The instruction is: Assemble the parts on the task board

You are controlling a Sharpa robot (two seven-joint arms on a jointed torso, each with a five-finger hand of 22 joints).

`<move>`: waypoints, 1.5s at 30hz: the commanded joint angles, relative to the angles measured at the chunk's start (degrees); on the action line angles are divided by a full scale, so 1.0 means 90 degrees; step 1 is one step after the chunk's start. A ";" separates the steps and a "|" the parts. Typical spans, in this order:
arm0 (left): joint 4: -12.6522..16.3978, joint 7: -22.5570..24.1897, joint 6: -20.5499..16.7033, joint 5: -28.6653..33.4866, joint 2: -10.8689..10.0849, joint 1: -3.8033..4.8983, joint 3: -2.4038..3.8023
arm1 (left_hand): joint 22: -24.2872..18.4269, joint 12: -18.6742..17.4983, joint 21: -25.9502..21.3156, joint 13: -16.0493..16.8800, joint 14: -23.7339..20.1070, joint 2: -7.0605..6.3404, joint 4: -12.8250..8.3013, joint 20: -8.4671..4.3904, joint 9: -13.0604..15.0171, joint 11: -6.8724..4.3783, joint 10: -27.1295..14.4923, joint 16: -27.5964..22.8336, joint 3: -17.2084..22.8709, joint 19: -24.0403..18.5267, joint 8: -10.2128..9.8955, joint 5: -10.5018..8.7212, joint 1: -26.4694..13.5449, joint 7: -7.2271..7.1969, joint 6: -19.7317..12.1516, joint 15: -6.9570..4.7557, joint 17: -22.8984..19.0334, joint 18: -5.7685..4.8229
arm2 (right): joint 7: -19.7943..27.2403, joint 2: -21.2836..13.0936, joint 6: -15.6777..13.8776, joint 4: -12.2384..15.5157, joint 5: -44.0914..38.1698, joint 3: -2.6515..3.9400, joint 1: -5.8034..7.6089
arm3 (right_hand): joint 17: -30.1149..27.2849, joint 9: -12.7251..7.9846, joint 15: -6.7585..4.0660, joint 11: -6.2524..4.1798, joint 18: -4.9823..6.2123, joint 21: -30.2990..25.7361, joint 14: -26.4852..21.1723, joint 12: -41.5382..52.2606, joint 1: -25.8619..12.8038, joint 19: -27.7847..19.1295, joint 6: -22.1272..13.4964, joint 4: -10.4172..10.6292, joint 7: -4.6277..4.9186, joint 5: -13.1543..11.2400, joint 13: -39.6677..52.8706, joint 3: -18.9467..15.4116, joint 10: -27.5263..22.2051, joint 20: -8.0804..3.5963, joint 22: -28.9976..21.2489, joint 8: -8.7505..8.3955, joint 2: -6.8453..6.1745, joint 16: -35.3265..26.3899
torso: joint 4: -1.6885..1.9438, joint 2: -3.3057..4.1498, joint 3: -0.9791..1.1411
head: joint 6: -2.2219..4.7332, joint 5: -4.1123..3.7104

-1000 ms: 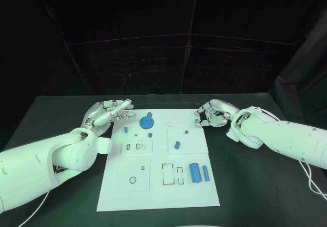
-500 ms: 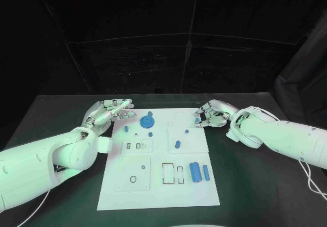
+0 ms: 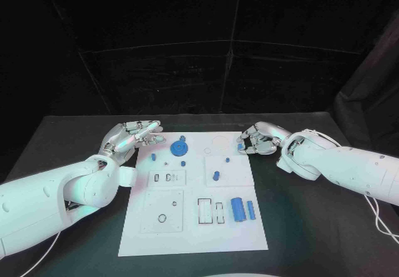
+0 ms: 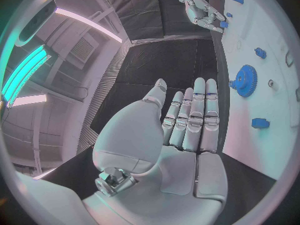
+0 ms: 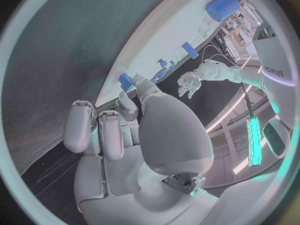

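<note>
The white task board (image 3: pixel 191 231) lies in the middle of the black table. Near its far end stands a blue gear (image 3: pixel 179 149), with small blue pieces (image 3: pixel 215 176) scattered around it. Two blue cylinders (image 3: pixel 238 209) lie side by side nearer to me. My right hand (image 3: pixel 262 139) hovers at the board's far right edge, fingers curled, and pinches a small blue part (image 3: pixel 240 146), which appears at its fingertips (image 5: pixel 125 80) in the right wrist view. My left hand (image 3: pixel 129 137) is off the board's far left corner, fingers straight and together, holding nothing.
The board carries several rectangular and round cut-outs (image 3: pixel 204 212) near its middle and front. Black tabletop (image 3: pixel 316 231) surrounds the board on all sides. A dark curtain closes off the back.
The right hand has edged slightly toward the board's far end with the small blue part. The left hand has barely moved.
</note>
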 commanded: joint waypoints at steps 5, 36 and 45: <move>0.0004 0.0011 0.0078 0.0000 0.0007 0.0005 0.0004 | -0.0008 -0.0039 -0.0035 -0.0001 0.0023 0.0004 -0.0032 0.0005 0.0000 0.0015 0.0041 -0.0020 0.0005 0.0044 -0.0031 0.0005 -0.0050 0.0015 0.0051 0.0006 0.0007 0.0033 | 0.0008 0.0030 0.0064 -0.0038 -0.0162 0.0002 0.0006 | 0.0388 -0.0007 -0.0016 -0.0032 -0.0128 0.0035 0.0387 0.0007 0.0159 0.0023 0.0061 -0.0132 0.0008 -0.0021 0.0002 0.0143 0.0011 0.0004 0.0003 0.0006 0.0004 -0.0012 | -0.0002 0.0000 0.0004 | -0.0006 0.0001; -0.0015 -0.0014 0.0062 0.0000 0.0006 0.0003 0.0003 | -0.0012 -0.0044 -0.0040 -0.0002 0.0026 0.0010 -0.0044 0.0005 -0.0001 0.0014 0.0044 -0.0026 0.0007 0.0048 -0.0036 0.0005 -0.0044 0.0014 0.0054 0.0005 0.0011 0.0034 | -0.0062 0.0117 0.0053 -0.0100 -0.0270 0.0002 0.0001 | 0.0420 0.0013 -0.0050 -0.0078 -0.0128 0.0043 0.0395 0.0094 0.0112 0.0028 0.0388 -0.0257 -0.0048 -0.0446 0.0097 0.0543 0.0088 -0.0021 0.0016 0.0121 0.0116 -0.0004 | 0.0006 -0.0001 0.0001 | -0.0028 -0.0025; -0.0029 -0.0027 0.0063 0.0000 0.0004 0.0002 0.0003 | -0.0012 -0.0044 -0.0040 -0.0002 0.0026 0.0010 -0.0044 0.0005 -0.0001 0.0014 0.0044 -0.0026 0.0007 0.0048 -0.0036 0.0005 -0.0044 0.0014 0.0054 0.0005 0.0011 0.0034 | -0.0091 0.0120 0.0048 -0.0122 -0.0286 0.0002 0.0001 | 0.0438 0.0010 -0.0053 -0.0081 -0.0128 0.0042 0.0399 0.0102 0.0100 0.0026 0.0401 -0.0268 -0.0050 -0.0461 0.0106 0.0578 0.0094 -0.0025 0.0012 0.0124 0.0115 0.0005 | -0.0004 0.0000 0.0006 | -0.0032 -0.0034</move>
